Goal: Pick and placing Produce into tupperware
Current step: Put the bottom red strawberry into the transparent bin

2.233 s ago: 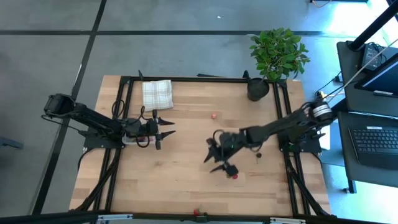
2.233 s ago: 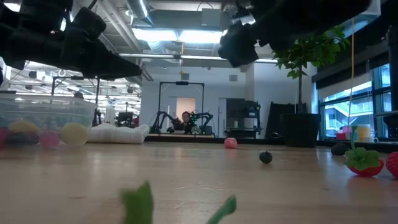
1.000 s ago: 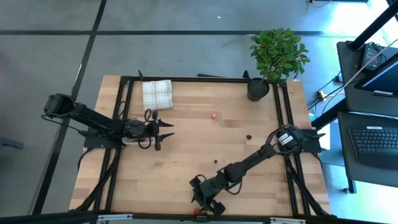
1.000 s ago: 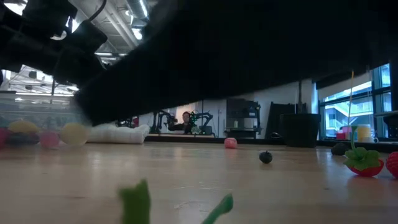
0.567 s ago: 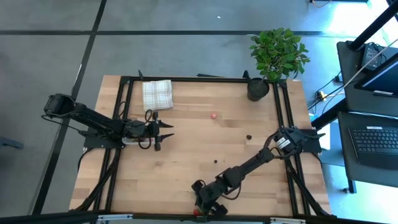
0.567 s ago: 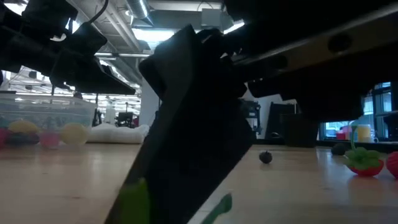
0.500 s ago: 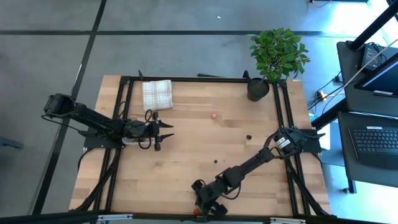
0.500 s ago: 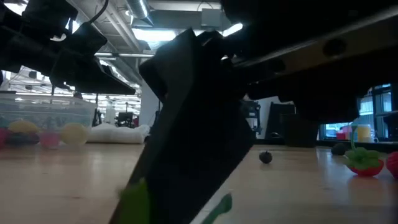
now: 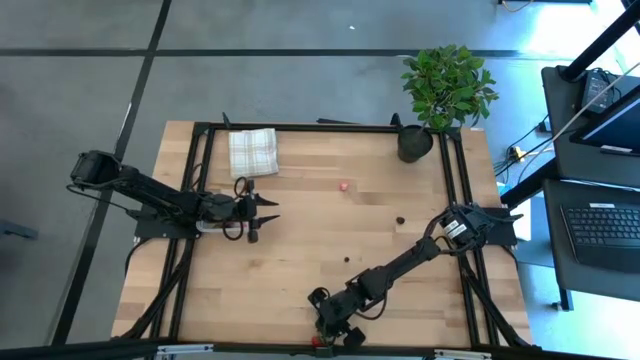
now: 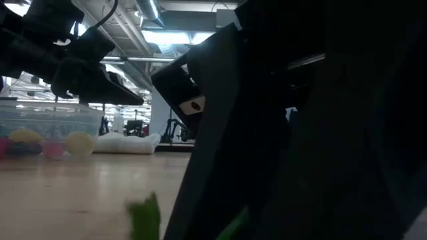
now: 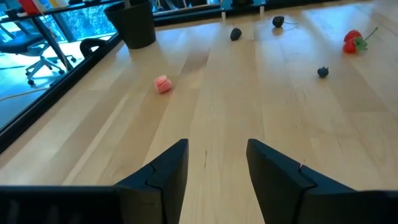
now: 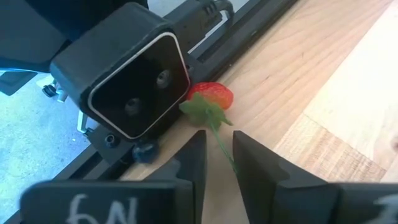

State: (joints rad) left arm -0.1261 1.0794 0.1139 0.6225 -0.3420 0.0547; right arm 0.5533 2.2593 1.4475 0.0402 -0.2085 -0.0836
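Robotics lab: framed wooden table (image 9: 300, 250), laptop (image 9: 608, 226)

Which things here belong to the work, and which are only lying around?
Belongs to the job:
- strawberry at the right gripper
- pink piece
- dark pieces
- tupperware under the left gripper

Just lying about:
- checked cloth
- potted plant

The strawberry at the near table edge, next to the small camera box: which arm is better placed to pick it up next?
The right. Its gripper is open right at the strawberry, the green stem between its fingers. The left gripper hovers far off, across the table, by the tupperware.
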